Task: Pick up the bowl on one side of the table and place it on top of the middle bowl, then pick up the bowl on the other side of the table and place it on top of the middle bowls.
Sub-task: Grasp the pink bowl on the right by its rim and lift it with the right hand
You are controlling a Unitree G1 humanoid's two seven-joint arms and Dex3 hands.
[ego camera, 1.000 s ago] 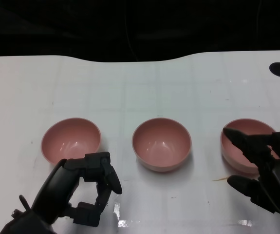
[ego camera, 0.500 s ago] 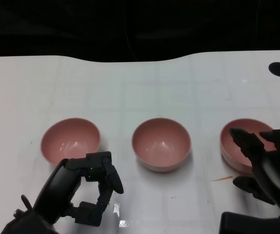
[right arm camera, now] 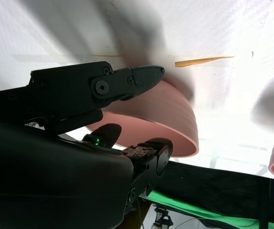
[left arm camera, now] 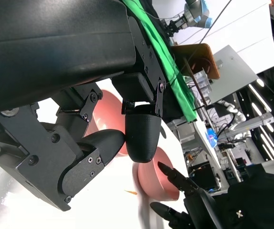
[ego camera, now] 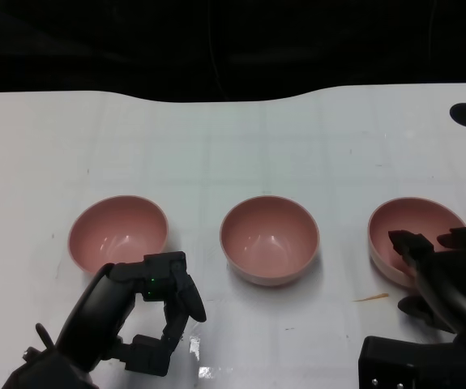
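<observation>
Pink round plastic middle bowl (ego camera: pixel 270 239), empty. Right of it, an empty matching right bowl (ego camera: pixel 411 235), partly hidden by the open right hand (ego camera: pixel 443 275). Left, an empty left bowl (ego camera: pixel 118 232); left hand (ego camera: pixel 156 312) curled, holding nothing.

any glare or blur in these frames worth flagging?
Head view: sharp and evenly lit, small glare patch on the table near the left hand. Right wrist view: table blown out, smeared shadows, the right bowl soft-edged. Left wrist view: hand sharp, table overexposed, background room busy.
</observation>
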